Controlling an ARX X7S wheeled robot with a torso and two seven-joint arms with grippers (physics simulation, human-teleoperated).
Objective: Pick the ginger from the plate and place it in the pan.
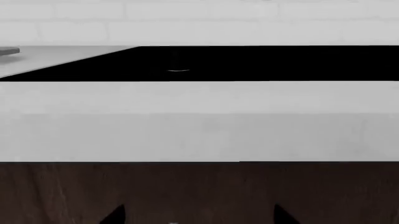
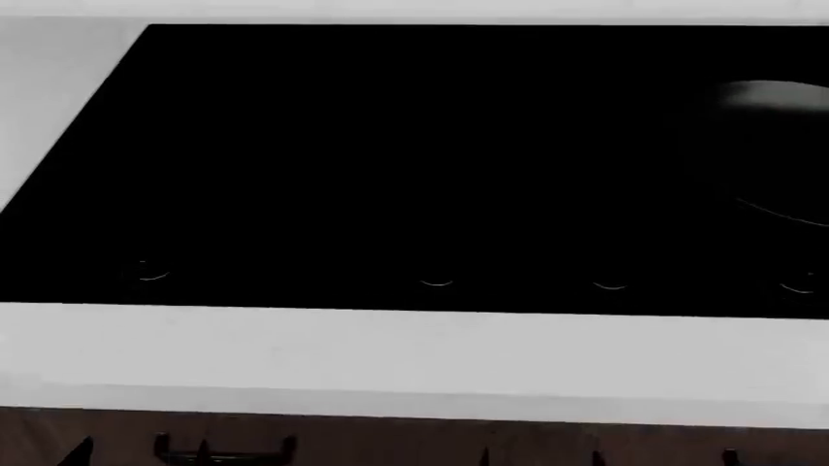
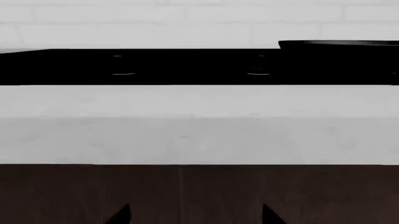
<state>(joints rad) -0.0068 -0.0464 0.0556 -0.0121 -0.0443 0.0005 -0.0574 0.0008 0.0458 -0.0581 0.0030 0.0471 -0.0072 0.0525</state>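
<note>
1. Both pincers sit low in front of the worktop (image 2: 388, 359), level with its front edge. Only dark fingertips (image 1: 115, 215) show in the left wrist view, likewise fingertips (image 3: 121, 214) in the right; they look spread, holding nothing.
2. No ginger in sight yet. A grey sliver at the far left of the worktop may be the plate (image 1: 9, 51).
3. The pan (image 2: 778, 155) sits on the stovetop (image 2: 388, 155), right side, barely distinguishable.
4. Best move, I'd say: raise the left arm clear of the edge first, then find the ginger before reaching.

Both grippers low, fingertips apart

Left gripper (image 1: 198, 215) and right gripper (image 3: 194, 214) each show two dark fingertips, spread, at 6 o'clock.
</note>
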